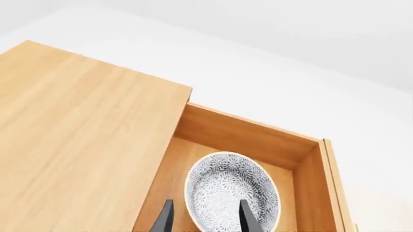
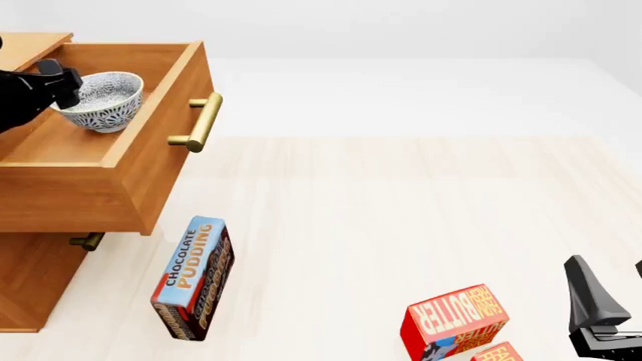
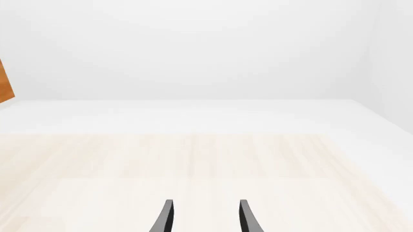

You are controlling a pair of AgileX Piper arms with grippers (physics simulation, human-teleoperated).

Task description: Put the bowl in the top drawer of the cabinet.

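The cabinet [image 2: 30, 286] stands at the left with its top drawer [image 2: 150, 173] pulled out. Inside the drawer sits the blue-patterned white bowl [image 2: 104, 100], upright on the drawer floor [image 1: 171, 164]. My left gripper [image 2: 62, 84] hovers at the bowl's left side and is open. In the left wrist view its fingers [image 1: 166, 217] straddle the rim of the bowl [image 1: 226, 183], one outside and one over the inside. At the near right my right gripper [image 2: 610, 278] is open over bare table, nothing between its fingers [image 3: 248, 217].
The top drawer's brass handle [image 2: 198, 120] juts toward the table's middle; the lower drawer's handle [image 2: 89, 241] shows beneath. A chocolate pudding box [image 2: 192, 278] stands before the cabinet. A red butter box [image 2: 453, 320] and another red box [image 2: 497, 353] sit near the right gripper.
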